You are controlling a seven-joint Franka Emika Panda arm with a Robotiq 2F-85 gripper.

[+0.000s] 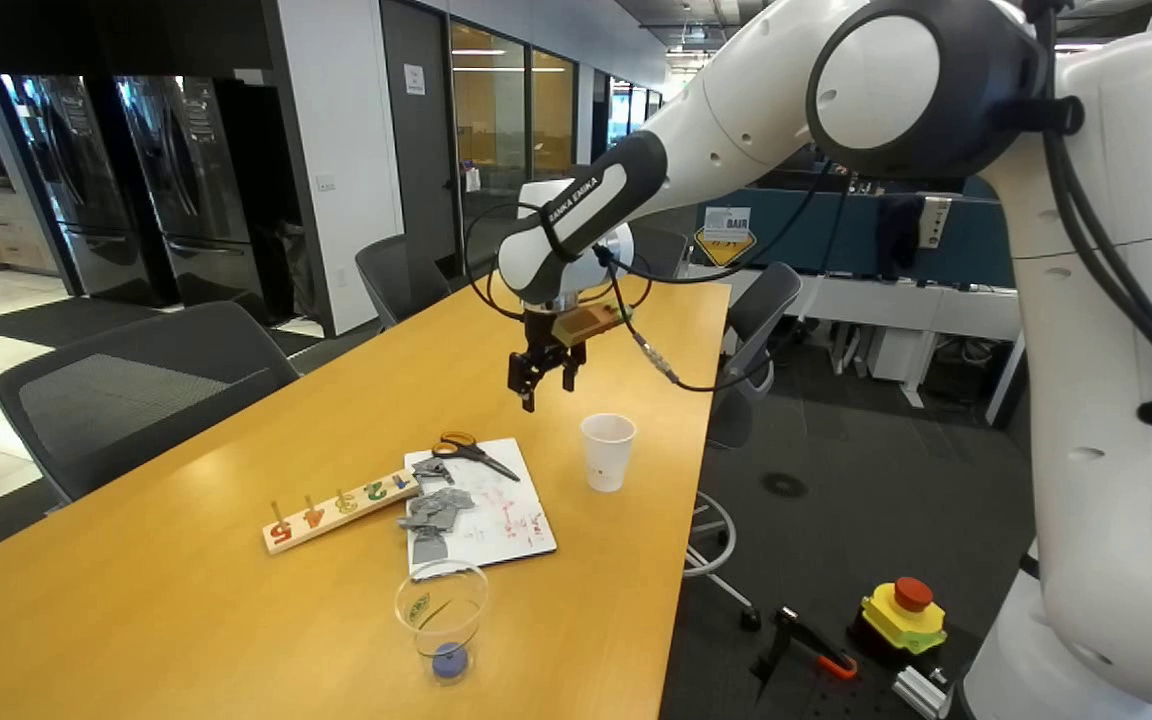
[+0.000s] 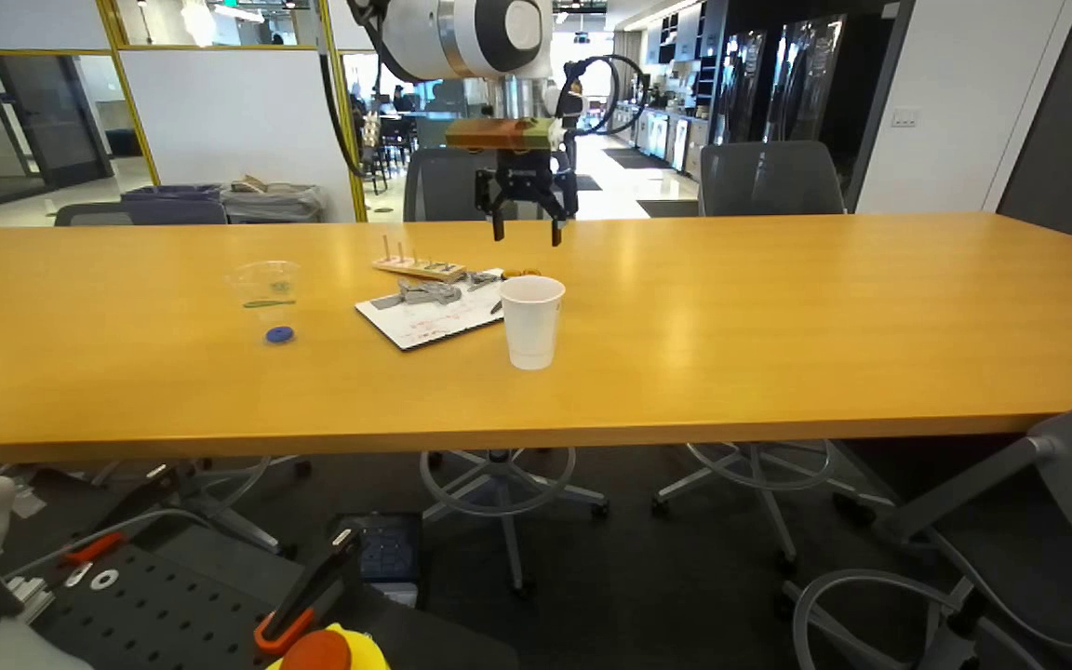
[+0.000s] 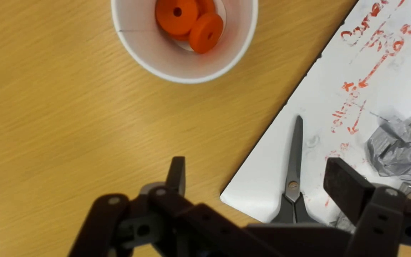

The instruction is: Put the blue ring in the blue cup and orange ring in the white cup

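Observation:
In both exterior views the see-through blue cup stands upright on the table, with the blue ring at its bottom. The opaque white cup is upright near the table's edge. Looking into it, the wrist view shows an orange ring lying flat and another orange ring tilted against it, with more orange partly hidden beneath. My gripper hangs above the table, beyond the white cup from the robot's base. Its jaws stand wide apart, and nothing is between its fingers.
A whiteboard lies on the table, bearing scissors and crumpled grey tape. Beside it sits a wooden peg board with numbers and upright pegs. Chairs surround the table.

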